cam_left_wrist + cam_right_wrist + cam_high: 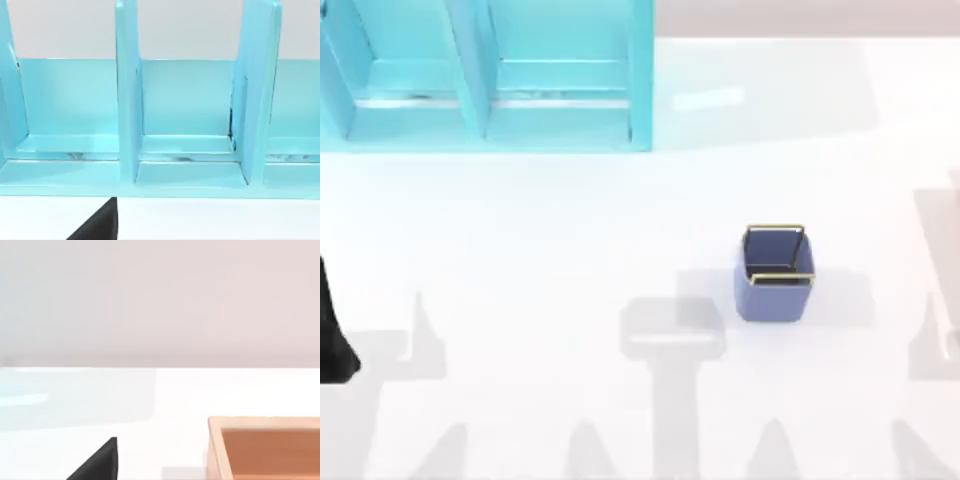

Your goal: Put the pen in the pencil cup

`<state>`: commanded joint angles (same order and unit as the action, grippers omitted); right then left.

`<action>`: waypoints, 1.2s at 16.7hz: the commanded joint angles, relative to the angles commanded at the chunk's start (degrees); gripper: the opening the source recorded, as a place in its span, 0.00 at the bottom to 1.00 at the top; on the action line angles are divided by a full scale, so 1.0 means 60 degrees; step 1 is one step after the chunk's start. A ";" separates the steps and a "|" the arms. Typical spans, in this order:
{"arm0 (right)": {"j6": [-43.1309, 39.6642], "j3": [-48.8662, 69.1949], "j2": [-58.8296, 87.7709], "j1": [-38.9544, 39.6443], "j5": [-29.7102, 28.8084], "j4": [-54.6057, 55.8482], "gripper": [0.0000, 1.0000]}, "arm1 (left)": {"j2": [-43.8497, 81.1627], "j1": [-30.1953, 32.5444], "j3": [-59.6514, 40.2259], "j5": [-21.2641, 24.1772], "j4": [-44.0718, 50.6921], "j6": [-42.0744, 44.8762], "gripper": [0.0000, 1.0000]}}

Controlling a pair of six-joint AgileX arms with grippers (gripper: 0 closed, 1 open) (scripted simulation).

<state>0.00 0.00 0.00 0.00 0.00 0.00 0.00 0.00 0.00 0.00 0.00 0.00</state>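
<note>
A: Where are the task's things placed?

B: The pencil cup (775,273) is seen upright on the white surface (570,230), right of centre. The pen cannot be located, so its axis and nearer arm cannot be judged.

A: And the tools?

B: The left arm (335,330) is parked at the left edge, facing the turquoise shelf unit (190,125). Neither tool's opening or hold can be told.

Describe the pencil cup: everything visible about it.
The pencil cup is a small square periwinkle-blue container with a thin gold rim and a darker blue inside. It stands upright and open-topped on the white table, right of centre in the top view, well clear of the turquoise shelf unit. Nothing touches it or shows inside it.
</note>
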 joint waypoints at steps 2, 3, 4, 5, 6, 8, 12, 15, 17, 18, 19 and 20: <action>0.0000 0.0000 0.0000 0.0000 0.0000 0.0000 1.00 | 0.0003 -0.0002 -0.0002 0.0001 0.0002 -0.0001 1.00; 0.0000 0.0000 0.0000 0.0000 0.0000 0.0000 1.00 | 0.0101 -0.0060 -0.0072 0.0042 0.0059 -0.0032 1.00; 0.0000 0.0000 0.0000 0.0000 0.0000 0.0000 1.00 | 0.0302 -0.0178 -0.0217 0.0127 0.0173 -0.0096 1.00; 0.0000 0.0000 0.0000 0.0000 0.0000 0.0000 1.00 | 0.0605 -0.0348 -0.0434 0.0250 0.0336 -0.0186 1.00; 0.0000 0.0000 0.0000 0.0000 0.0000 0.0000 1.00 | 0.1011 -0.0563 -0.0713 0.0409 0.0538 -0.0297 1.00; 0.0000 0.0000 0.0000 0.0000 0.0000 0.0000 1.00 | 0.2128 -0.1099 -0.1449 0.0816 0.1032 -0.0567 1.00; 0.0000 0.0000 0.0000 0.0000 0.0000 0.0000 1.00 | 0.5483 -0.2469 -0.3496 0.1889 0.2181 -0.1214 1.00; 0.0000 0.0000 0.0000 0.0000 0.0000 0.0000 1.00 | 0.8497 -0.3645 -0.5343 0.2786 0.3018 -0.1753 1.00; 0.0000 0.0000 0.0000 0.0000 0.0000 0.0000 1.00 | 1.0525 -0.4429 -0.6579 0.3380 0.3544 -0.2114 1.00; 0.0000 0.0000 0.0000 0.0000 0.0000 0.0000 1.00 | 1.1511 -0.4807 -0.7170 0.3673 0.3806 -0.2291 1.00; 0.0000 0.0000 0.0000 0.0000 0.0000 0.0000 1.00 | 1.2459 -0.5172 -0.7732 0.3959 0.4069 -0.2464 1.00; 0.0000 0.0000 0.0000 0.0000 0.0000 0.0000 1.00 | 1.3353 -0.5522 -0.8260 0.4235 0.4333 -0.2633 1.00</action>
<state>0.00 0.00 0.00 0.00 0.00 0.00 80.12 -33.13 -49.56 25.41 26.00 -15.80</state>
